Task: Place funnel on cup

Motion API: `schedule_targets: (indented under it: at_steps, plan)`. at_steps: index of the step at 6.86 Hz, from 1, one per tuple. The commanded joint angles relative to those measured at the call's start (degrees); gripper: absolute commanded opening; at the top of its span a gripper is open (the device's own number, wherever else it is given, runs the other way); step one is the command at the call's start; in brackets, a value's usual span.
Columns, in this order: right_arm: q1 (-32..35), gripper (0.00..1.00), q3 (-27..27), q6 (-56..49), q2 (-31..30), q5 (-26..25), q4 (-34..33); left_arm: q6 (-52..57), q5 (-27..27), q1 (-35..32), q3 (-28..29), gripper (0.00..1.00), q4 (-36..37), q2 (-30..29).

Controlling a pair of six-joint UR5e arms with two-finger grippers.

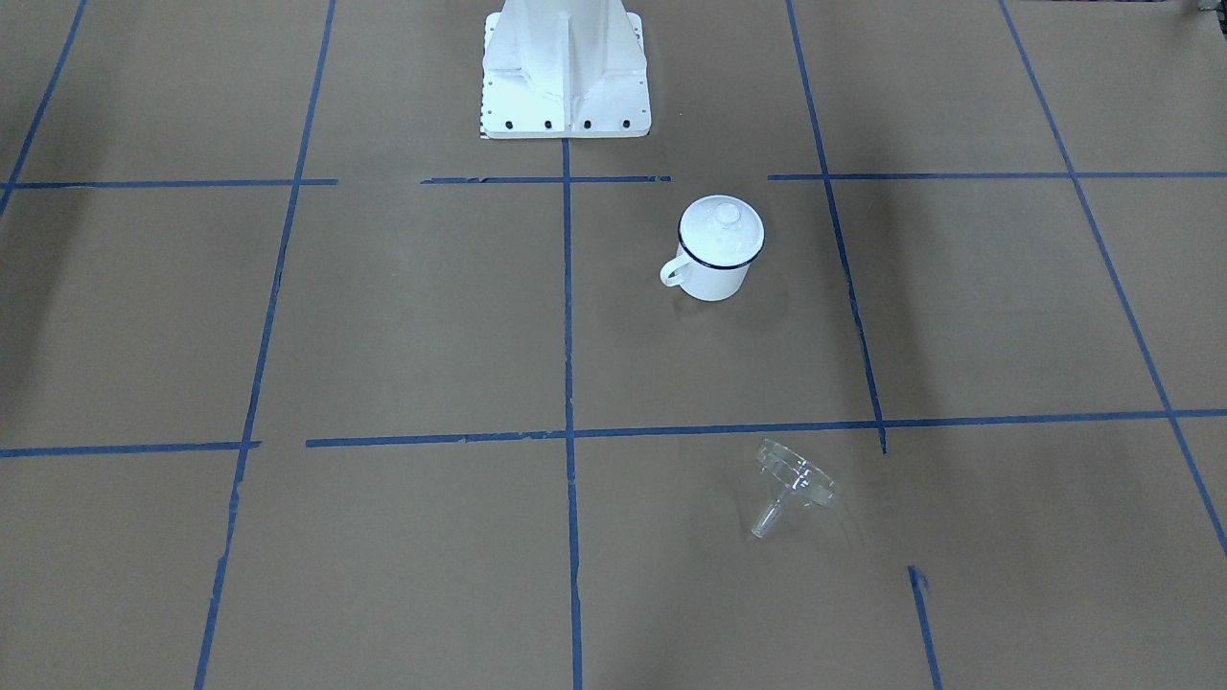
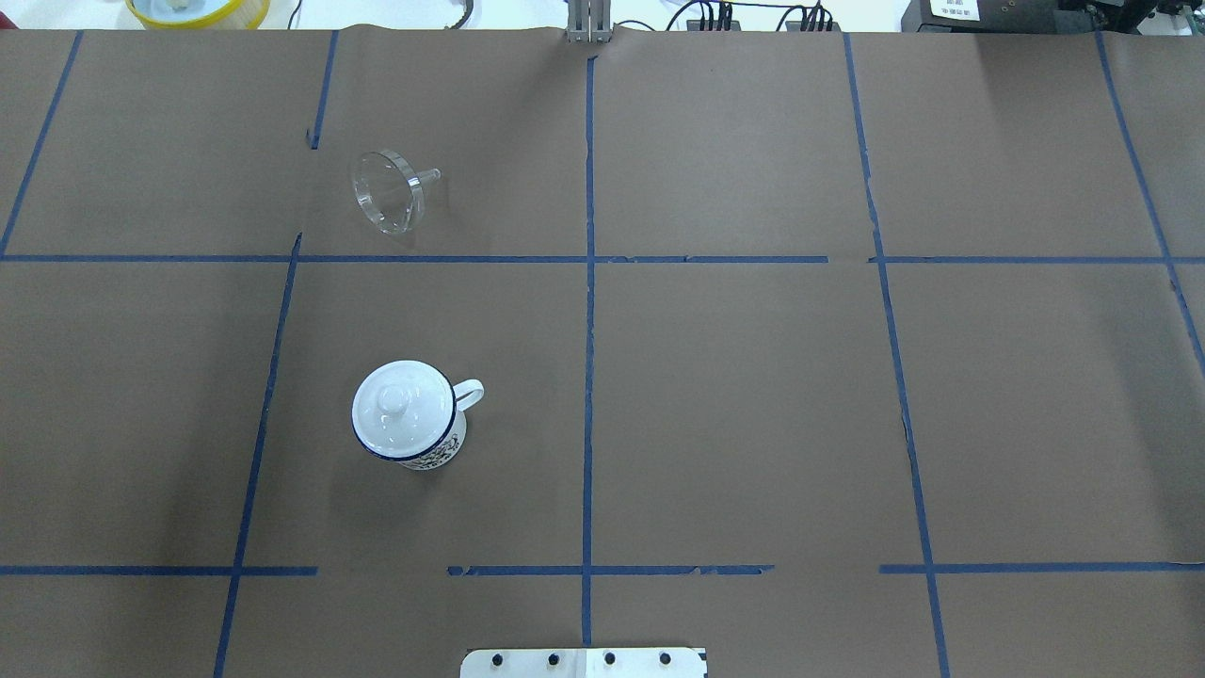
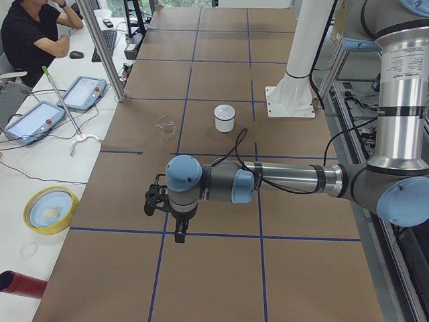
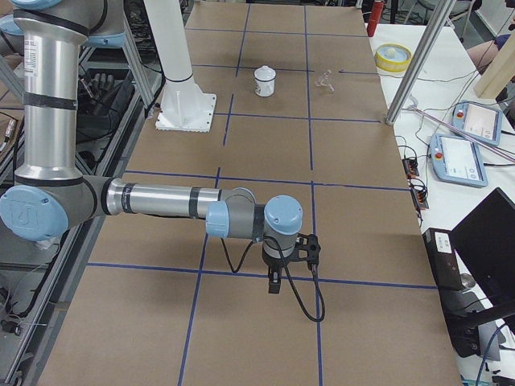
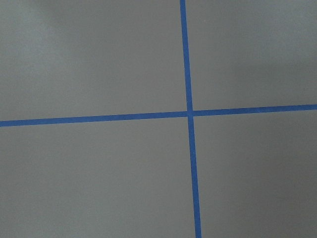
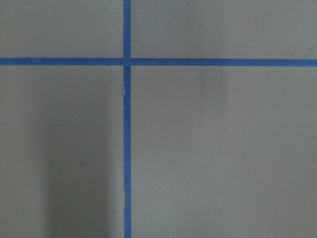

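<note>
The cup (image 2: 428, 450), a white enamel mug with a dark blue rim and loop handle, stands upright on the brown table with a white knobbed lid (image 2: 395, 403) on top; it also shows in the front view (image 1: 714, 273). The clear funnel (image 2: 388, 191) lies on its side beyond it, apart, spout pointing sideways (image 1: 792, 484). My left gripper (image 3: 179, 233) and right gripper (image 4: 275, 283) hang over the table's far ends, far from both. They show only in the side views, so I cannot tell if they are open or shut. The wrist views show only paper and blue tape.
The robot's white pedestal (image 1: 566, 67) stands at the table's near-robot edge. A yellow bowl (image 3: 50, 208), tablets (image 3: 33, 121), a metal pole (image 3: 107, 50) and a seated operator (image 3: 30, 33) are on the operators' side. Blue tape lines grid the paper.
</note>
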Motion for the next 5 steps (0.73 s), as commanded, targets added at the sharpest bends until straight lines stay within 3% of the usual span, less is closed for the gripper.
schedule_targets:
  at_steps: [1,5]
  plan:
    - [0.0,1.00,-0.1,0.0,0.0,0.0,0.0,0.1,-0.1,0.0,-0.2,1.00,-0.1,0.0]
    - [0.0,1.00,-0.1,0.0,0.0,0.0,0.0,-4.7,0.3,0.0,0.5,1.00,0.2,0.1]
